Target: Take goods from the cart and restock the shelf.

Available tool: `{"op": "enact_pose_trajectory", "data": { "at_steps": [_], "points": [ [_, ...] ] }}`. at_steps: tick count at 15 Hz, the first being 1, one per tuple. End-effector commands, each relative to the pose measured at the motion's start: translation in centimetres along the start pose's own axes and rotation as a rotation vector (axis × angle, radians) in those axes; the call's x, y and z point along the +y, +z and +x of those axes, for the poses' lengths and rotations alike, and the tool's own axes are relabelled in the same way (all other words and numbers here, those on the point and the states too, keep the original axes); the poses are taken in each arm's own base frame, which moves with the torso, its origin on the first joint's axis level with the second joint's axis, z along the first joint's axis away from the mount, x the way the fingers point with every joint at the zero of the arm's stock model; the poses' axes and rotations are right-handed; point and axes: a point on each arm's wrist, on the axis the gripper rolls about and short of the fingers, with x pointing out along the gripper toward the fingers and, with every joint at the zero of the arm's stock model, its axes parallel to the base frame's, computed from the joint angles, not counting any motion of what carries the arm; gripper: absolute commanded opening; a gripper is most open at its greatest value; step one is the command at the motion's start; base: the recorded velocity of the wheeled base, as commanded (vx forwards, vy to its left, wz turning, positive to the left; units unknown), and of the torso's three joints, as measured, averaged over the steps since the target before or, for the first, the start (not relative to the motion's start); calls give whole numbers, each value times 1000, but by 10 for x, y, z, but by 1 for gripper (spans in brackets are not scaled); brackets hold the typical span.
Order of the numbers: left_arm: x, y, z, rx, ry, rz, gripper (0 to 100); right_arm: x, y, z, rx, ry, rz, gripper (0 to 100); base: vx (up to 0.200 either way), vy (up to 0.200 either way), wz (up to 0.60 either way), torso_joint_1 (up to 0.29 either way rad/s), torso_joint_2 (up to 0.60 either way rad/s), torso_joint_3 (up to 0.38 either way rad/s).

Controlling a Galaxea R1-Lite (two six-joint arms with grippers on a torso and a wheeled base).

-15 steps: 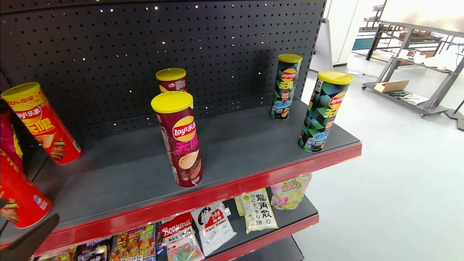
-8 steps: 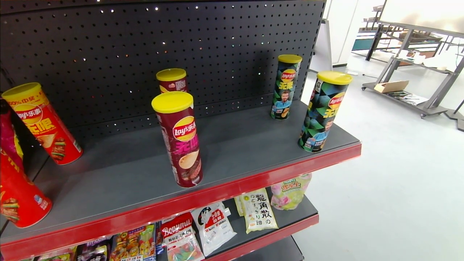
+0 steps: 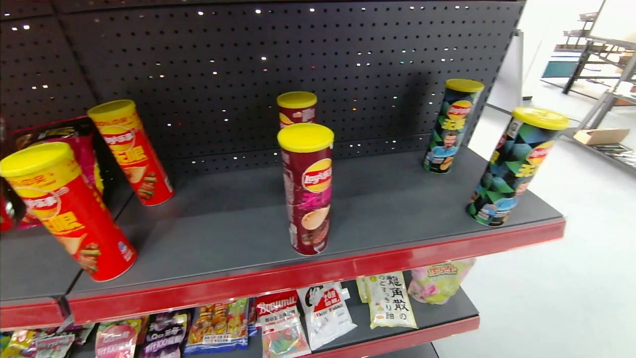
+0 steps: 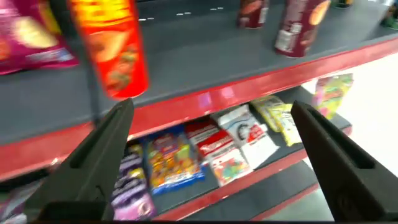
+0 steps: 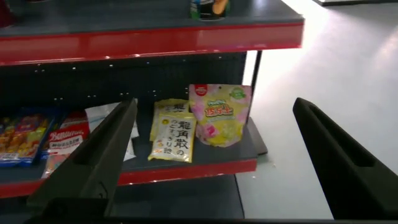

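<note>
Six cans [image 3: 296,107] stand on the shelf [image 3: 233,228], a cart run looks due
Head view: red can [image 3: 64,209] at nine o'clock, maroon can [image 3: 308,189] centre, patterned can [image 3: 516,169] at three o'clock. Left wrist view: left gripper [image 4: 212,106] faces the shelf lip level, fingers [image 4: 93,162] spread, holding nothing. Right wrist view: right gripper [image 5: 216,102], likewise spread and bare, faces lower-shelf pouches [image 5: 219,115]; likely best to grip the next can mid-body, then set it upright in a gap

Yellow-lidded chip cans [image 3: 308,189] stand upright in spaced pairs on the grey shelf [image 3: 397,209].
</note>
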Motion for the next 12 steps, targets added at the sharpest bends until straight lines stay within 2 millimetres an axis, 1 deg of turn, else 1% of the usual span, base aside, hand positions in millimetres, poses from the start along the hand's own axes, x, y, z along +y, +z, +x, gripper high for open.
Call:
{"op": "enact_pose_trajectory", "data": {
  "at_steps": [1, 2, 3, 5, 6, 9, 12],
  "points": [
    [0, 0, 1, 9, 0, 6, 100, 0, 0, 0, 2, 1, 1, 100, 0, 0, 600, 2, -2, -2],
    [0, -3, 2, 17, -3, 8, 100, 0, 0, 0, 2, 1, 1, 100, 0, 0, 600, 2, 2, 12],
    [1, -6, 3, 24, -3, 14, 100, 0, 0, 0, 2, 1, 6, 100, 0, 0, 0, 0, 0, 0],
    [1, -20, 5, 53, 7, 34, 100, 0, 0, 0, 2, 1, 7, 100, 0, 0, 0, 0, 0, 0],
    [2, -25, 6, 75, 55, 33, 100, 0, 0, 0, 2, 1, 7, 100, 0, 0, 0, 0, 0, 0],
    [8, -31, 11, 144, 257, 35, 100, 0, 0, 0, 2, 1, 7, 100, 0, 0, 0, 0, 0, 0],
    [10, -40, 10, 204, 378, 37, 100, 0, 0, 0, 2, -1, 7, 100, 0, 0, 0, 0, 0, 0]
  ]
}}
